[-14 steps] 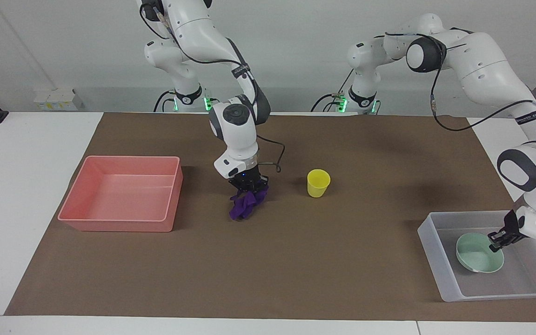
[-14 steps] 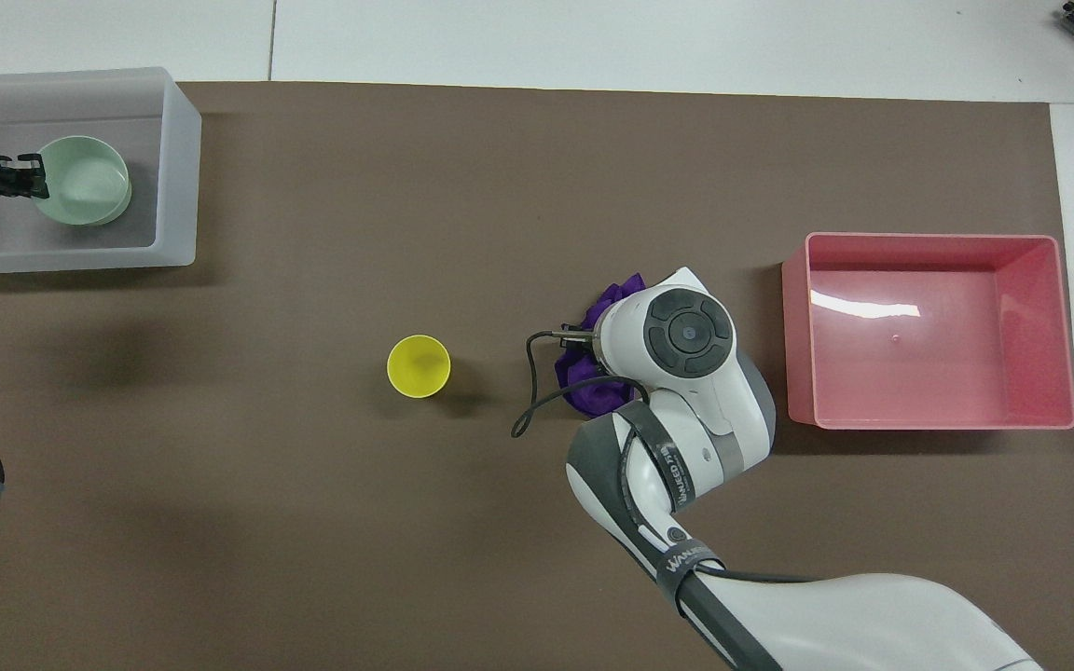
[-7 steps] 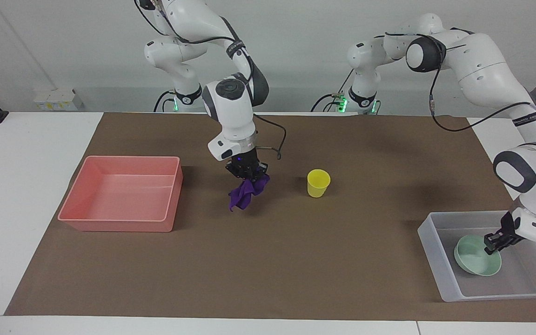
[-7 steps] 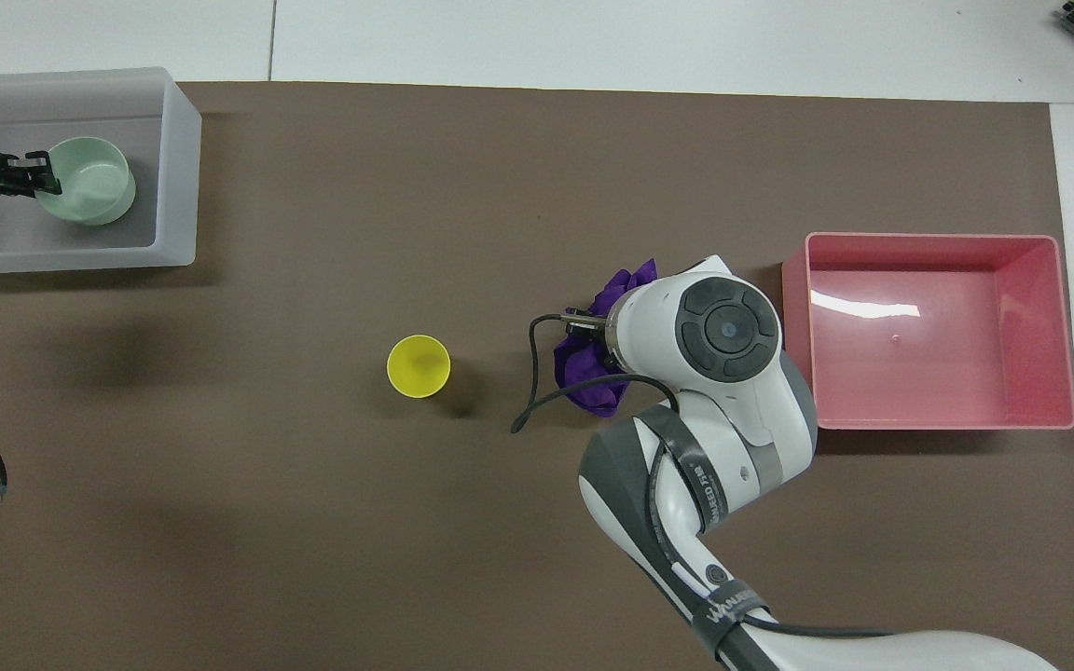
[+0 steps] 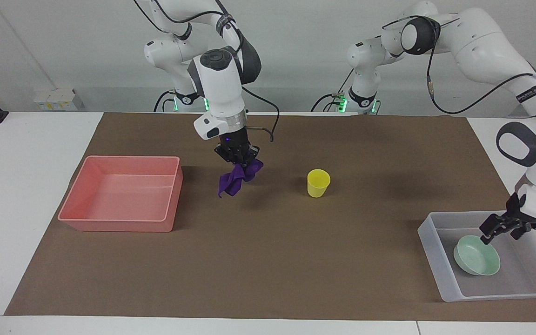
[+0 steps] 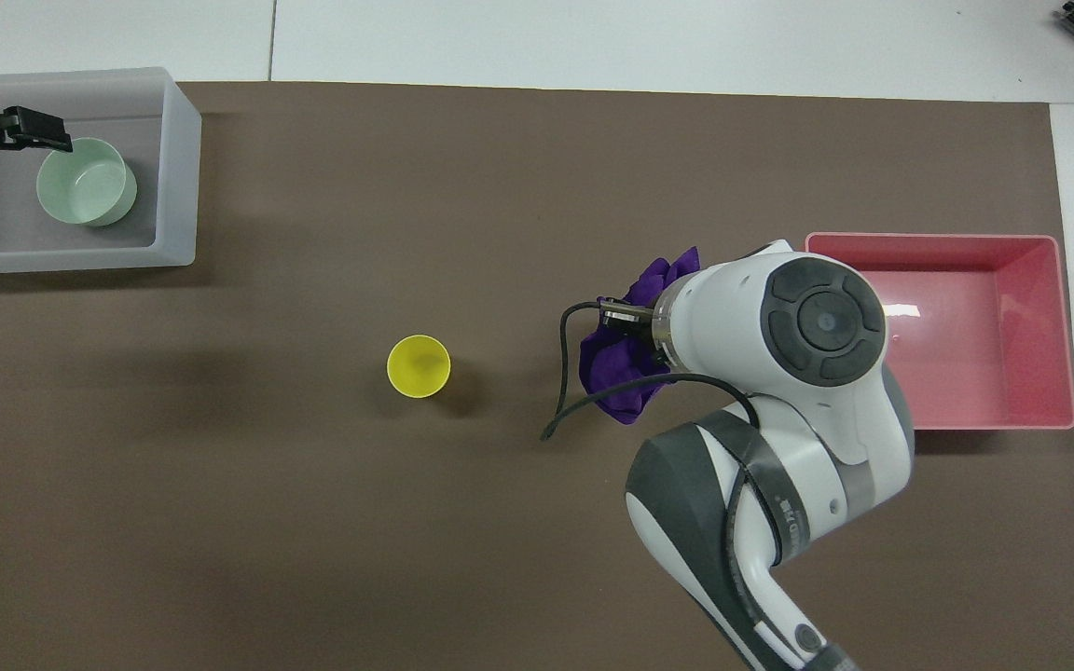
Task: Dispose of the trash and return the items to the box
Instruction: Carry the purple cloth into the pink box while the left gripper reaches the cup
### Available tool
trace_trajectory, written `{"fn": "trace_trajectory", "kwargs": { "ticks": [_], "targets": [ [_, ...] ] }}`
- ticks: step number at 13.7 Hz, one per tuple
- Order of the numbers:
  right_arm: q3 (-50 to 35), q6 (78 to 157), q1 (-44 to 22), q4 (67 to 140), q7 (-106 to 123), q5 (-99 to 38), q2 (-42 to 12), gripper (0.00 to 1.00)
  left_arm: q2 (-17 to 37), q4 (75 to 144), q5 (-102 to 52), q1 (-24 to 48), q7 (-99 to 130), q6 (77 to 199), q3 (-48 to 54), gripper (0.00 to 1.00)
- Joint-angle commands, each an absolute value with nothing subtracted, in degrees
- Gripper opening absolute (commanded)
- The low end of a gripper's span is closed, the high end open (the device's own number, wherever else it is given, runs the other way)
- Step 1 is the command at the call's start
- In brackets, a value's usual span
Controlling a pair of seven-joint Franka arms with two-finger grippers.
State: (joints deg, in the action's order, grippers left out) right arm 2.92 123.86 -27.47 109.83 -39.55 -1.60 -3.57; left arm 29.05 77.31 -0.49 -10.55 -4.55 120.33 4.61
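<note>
Pink tray (image 5: 82, 204) on brown mat (image 5: 268, 260), white table (image 5: 21, 153)

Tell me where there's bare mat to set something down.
Widest free patch: the mat farther from the robots than the cup, between the pink tray and the clear box. The strip nearest the robots is bare too. Crowded: by the cup, where the right claw hangs the rag.

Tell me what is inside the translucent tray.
The mint-green bowl lies inside the translucent tray, with the open left gripper just above it. The tray floor under the bowl is covered.
</note>
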Motion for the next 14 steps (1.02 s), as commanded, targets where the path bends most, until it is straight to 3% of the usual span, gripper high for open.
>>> {"fn": "trace_trajectory", "kwargs": {
  "ticks": [1, 3, 10, 14],
  "targets": [
    [2.6, 120.6, -24.4, 110.0, -38.1, -1.7, 0.2, 0.00, 15.2, 95.6, -0.6, -6.6, -4.3, 121.0, 3.8, 1.00],
    [2.6, 117.9, -21.9, 108.5, -34.2, -1.7, 1.1, 0.00, 11.1, 100.5, -0.6, -3.3, -2.9, 120.3, 3.8, 1.00],
    [2.5, 107.8, -14.0, 99.2, -20.8, -1.7, 1.1, 0.00, 7.7, 108.8, -0.6, 13.8, 12.6, 122.2, 3.8, 1.00],
    [2.5, 103.0, -10.9, 95.4, -16.2, -1.7, 1.1, 0.00, 4.5, 119.0, -0.6, 21.1, 17.3, 131.8, 3.8, 1.00]
  ]
}}
